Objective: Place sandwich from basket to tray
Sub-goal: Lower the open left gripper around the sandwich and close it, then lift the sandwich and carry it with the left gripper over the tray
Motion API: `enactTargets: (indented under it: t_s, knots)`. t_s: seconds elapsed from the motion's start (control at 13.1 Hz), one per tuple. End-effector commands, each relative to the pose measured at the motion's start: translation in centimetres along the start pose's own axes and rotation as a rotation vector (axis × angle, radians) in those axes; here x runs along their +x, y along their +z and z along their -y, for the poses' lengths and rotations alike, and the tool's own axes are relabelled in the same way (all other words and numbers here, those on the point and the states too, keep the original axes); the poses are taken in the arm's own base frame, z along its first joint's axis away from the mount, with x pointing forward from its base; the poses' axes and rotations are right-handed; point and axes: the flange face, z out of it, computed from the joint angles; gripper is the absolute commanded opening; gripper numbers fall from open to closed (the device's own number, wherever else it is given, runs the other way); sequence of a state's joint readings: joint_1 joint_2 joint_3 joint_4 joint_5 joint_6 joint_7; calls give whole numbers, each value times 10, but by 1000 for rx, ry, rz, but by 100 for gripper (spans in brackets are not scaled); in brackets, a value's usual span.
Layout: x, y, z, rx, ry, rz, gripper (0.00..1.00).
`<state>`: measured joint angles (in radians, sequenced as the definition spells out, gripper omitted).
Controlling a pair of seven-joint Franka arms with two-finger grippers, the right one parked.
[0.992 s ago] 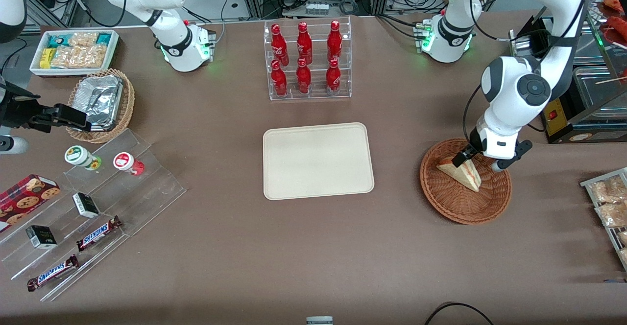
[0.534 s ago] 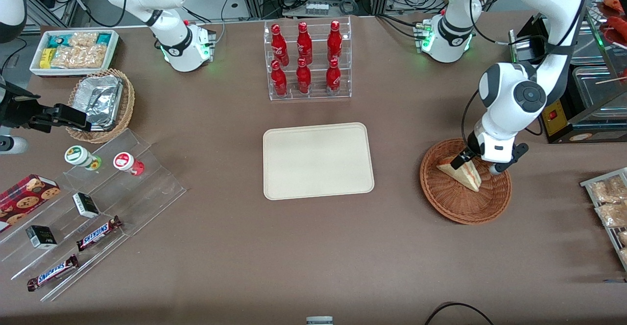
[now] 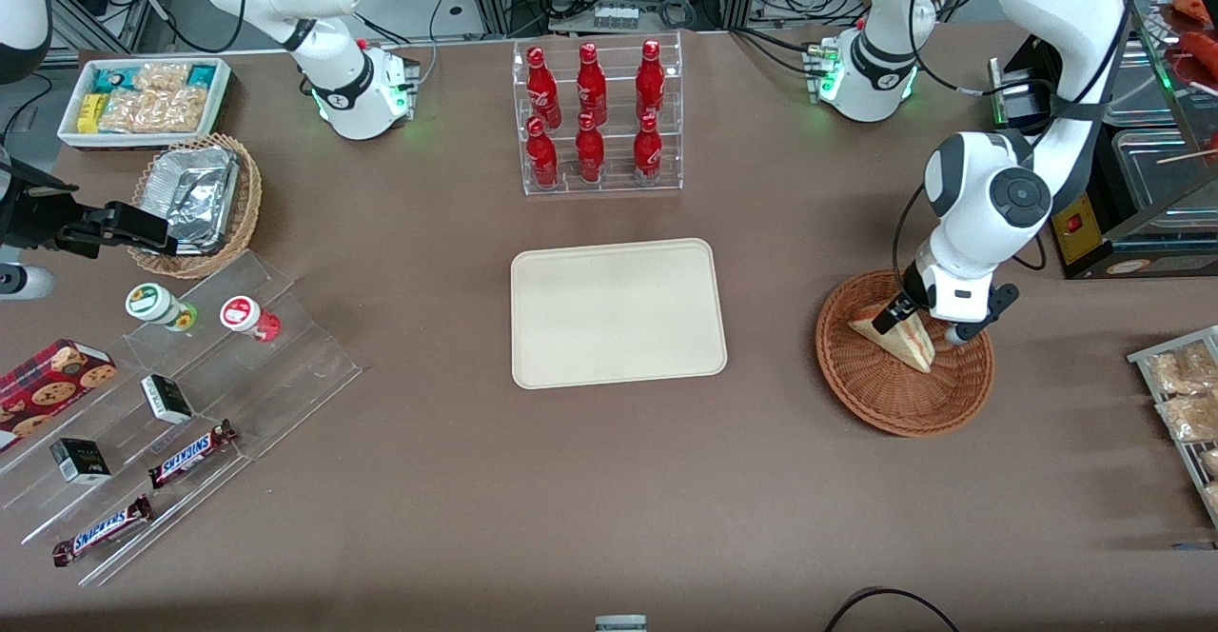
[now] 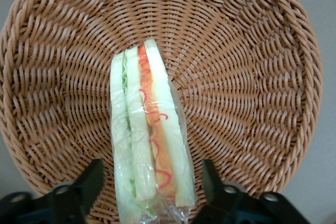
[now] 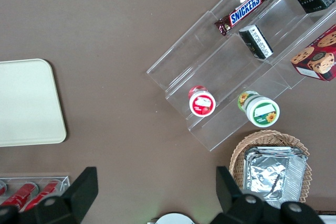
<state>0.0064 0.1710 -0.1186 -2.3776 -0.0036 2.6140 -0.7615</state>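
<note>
Left wrist view shows you the key relation: the sandwich (image 4: 148, 140) stands on edge in the basket (image 4: 252, 66), its long axis running straight out from between the two fingers (image 4: 86, 184), which sit apart on either side of its near end without touching the bread. Your end effector (image 3: 921, 318) hangs low over the basket, at its edge farther from the front camera. The tray (image 3: 617, 312) lies well apart, toward the parked arm.

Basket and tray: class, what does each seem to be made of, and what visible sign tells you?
Basket: woven wicker, reddish-brown, matte; interlaced strands show. Tray: smooth cream-beige, probably plastic; even surface, low moulded rim. The end effector is open astride the sandwich in the basket.
</note>
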Motion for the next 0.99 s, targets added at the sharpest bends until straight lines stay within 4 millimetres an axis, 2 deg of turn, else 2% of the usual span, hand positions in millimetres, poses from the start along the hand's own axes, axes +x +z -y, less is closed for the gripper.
enactTargets:
  t_s: [0.0, 0.15, 0.31, 0.53, 0.76, 0.92]
  knots:
    - [2, -3, -1, -12, -25, -11, 0]
    - [2, -6, -2, -13, -19, -14, 0]
    - [3, -22, -4, -3, -6, -14, 0]
    - [8, -85, -23, 77, 69, -14, 0]
    - [-13, -149, -83, 122, 171, 8, 0]
    - [-45, -174, -124, 99, 253, -3, 0]
